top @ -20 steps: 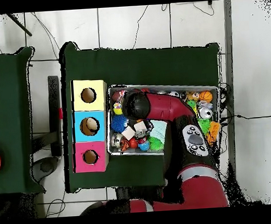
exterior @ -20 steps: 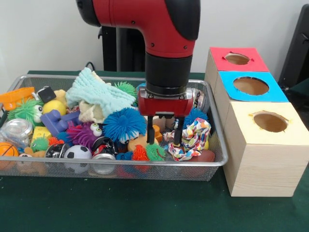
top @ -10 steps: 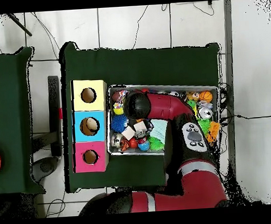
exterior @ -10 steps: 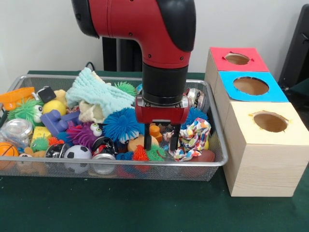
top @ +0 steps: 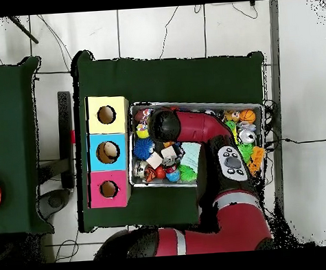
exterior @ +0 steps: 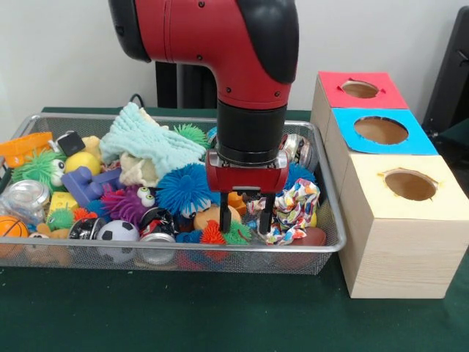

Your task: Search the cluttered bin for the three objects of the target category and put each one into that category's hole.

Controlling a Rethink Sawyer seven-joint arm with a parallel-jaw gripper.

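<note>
- Here the claw hung low in the wire bin, its two fingers apart, one on either side of an orange toy.
- It gripped nothing; the fingertips reached down among the spiky balls near the bin's front rim.
- A patterned cloth lay just beside the claw.
- On the desk, three boxes stood beside the bin: red, blue and yellow, each with a hole.
</note>
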